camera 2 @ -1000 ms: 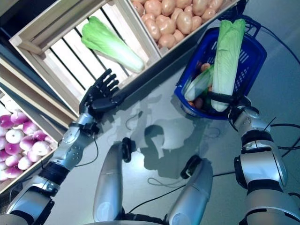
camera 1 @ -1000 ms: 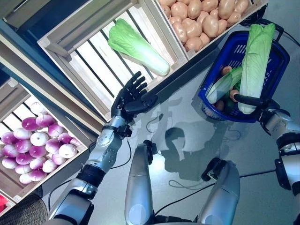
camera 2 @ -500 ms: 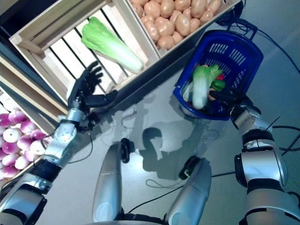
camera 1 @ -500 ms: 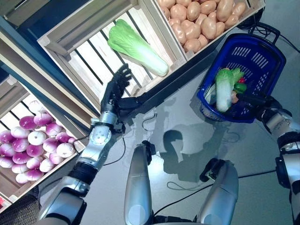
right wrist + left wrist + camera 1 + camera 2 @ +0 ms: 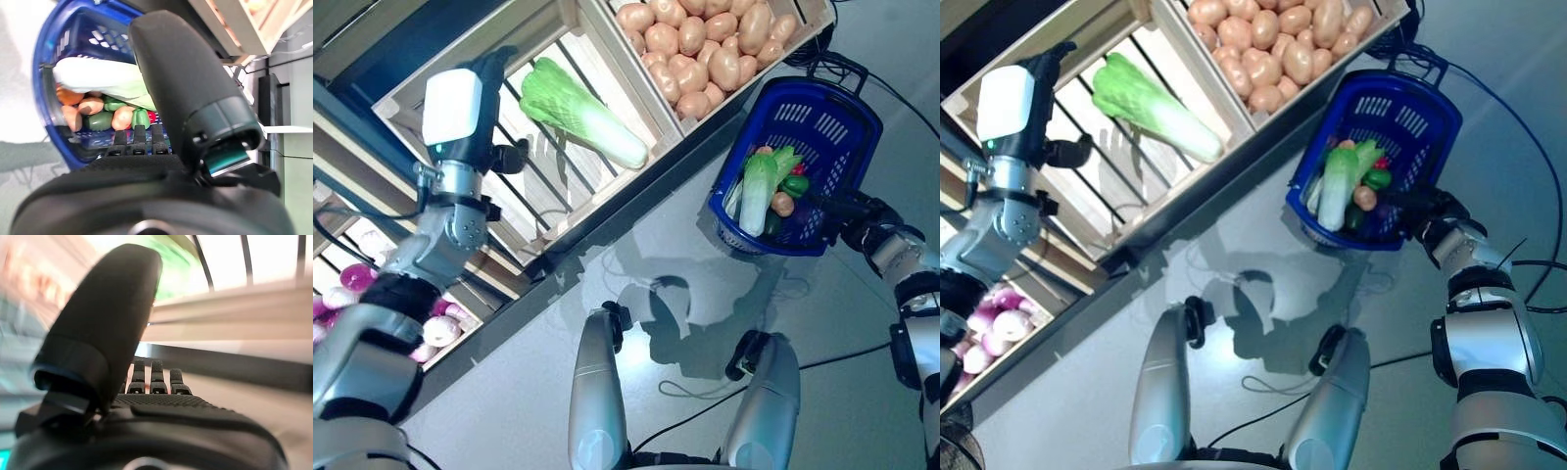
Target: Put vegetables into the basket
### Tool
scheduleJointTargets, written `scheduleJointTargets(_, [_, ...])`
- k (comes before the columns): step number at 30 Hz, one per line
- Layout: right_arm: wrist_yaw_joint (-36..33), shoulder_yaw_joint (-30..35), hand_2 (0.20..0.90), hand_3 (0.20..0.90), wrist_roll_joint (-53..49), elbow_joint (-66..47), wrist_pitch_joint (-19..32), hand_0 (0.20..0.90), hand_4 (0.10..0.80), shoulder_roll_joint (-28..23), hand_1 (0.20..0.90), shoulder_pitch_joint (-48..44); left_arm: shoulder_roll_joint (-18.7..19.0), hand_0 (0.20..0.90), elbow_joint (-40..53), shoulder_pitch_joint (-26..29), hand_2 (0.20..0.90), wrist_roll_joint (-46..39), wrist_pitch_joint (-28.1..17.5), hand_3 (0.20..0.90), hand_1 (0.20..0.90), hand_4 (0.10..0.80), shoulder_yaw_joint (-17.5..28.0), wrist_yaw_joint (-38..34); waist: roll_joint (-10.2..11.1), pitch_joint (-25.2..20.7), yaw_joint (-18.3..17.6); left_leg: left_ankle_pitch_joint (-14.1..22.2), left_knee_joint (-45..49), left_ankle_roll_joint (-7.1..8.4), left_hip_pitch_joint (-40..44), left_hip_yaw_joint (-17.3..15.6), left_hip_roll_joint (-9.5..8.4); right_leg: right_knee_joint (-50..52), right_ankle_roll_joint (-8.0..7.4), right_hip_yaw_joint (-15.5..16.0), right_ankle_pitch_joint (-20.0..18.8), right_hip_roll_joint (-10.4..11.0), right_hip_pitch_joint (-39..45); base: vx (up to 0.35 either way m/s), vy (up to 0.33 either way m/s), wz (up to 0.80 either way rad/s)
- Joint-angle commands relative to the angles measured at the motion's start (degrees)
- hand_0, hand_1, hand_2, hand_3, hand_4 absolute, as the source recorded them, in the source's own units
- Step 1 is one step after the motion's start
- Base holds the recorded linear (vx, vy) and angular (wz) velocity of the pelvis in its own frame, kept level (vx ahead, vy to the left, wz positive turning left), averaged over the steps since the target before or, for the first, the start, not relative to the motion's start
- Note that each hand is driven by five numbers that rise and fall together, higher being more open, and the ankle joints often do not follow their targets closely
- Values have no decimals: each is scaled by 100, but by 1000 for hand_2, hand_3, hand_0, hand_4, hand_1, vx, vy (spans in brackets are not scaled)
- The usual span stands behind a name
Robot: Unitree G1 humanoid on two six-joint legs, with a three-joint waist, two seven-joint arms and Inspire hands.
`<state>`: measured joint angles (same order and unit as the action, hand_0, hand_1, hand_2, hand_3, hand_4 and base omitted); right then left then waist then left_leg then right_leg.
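The blue plastic basket stands on the floor by the stand's corner. In it lie a napa cabbage, a green pepper, potatoes and other small vegetables; they also show in the right wrist view. My right hand is at the basket's near rim, fingers straight and empty. My left hand is raised into a slatted wooden crate, open and empty, just beside a second napa cabbage lying there. Its fingers are straight.
The wooden stand with its sloping crates runs across the left and top. A dark ledge edges its front. Grey floor lies between the stand and the basket. Black cables lie behind the basket.
The cabbage that stood upright in my right hand now lies in the basket, let go. My left hand has risen from below the crate up beside the cabbage in it. The camera has shifted.
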<state>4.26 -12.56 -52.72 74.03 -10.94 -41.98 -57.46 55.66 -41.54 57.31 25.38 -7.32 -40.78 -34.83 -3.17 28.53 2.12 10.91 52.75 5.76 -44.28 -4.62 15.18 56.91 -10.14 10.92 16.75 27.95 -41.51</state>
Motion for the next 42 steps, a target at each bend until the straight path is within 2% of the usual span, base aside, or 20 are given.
scheduleJointTargets(1, [377,-283,900,900,-337,15,314,900,800,-125,900,-266,108,900,-682,881,900,1136,297,900,900,800,-286,-359,-63,-580,-97,428,-643,551,557,-70,445,-421,-25,-387,-184,-67,2,-33,134,-21])
scheduleJointTargets(6, [428,-604,900,900,-346,57,182,900,800,-194,900,-503,-34,900,-1275,1497,900,1156,455,900,900,800,-1205,-90,-67,-462,-281,491,-435,589,326,-160,520,-328,-61,-542,-240,-59,-268,-21,131,-21])
scheduleJointTargets(13, [497,-843,900,900,-303,179,151,900,800,-233,900,-688,-270,900,-1742,1899,900,1053,293,900,900,800,-1700,-174,-10,-282,-381,542,-159,678,-52,-151,632,-275,-108,-633,-356,-20,-602,-27,90,-8])
scheduleJointTargets(29, [586,-1047,900,900,-440,33,273,900,800,-235,900,-799,-446,900,-1847,2309,900,678,415,900,900,800,-1974,-92,77,1,-462,746,693,756,-1131,67,857,213,-167,-829,-438,146,-1522,-19,30,-4])
scheduleJointTargets(35, [690,-1138,900,900,-507,-37,304,900,800,-170,900,-859,-531,900,-1874,2482,900,683,582,900,900,800,-2162,59,105,76,-514,880,1226,778,-1768,288,941,583,-183,-1044,-432,203,-2109,1,26,-4])
scheduleJointTargets(42, [891,-1241,900,900,-629,-183,342,900,800,-177,900,-922,-582,900,-2016,2669,900,600,883,900,900,800,-2373,328,155,123,-577,1093,1960,772,-2484,568,994,1137,-170,-1311,-341,168,-2771,-9,43,-7])
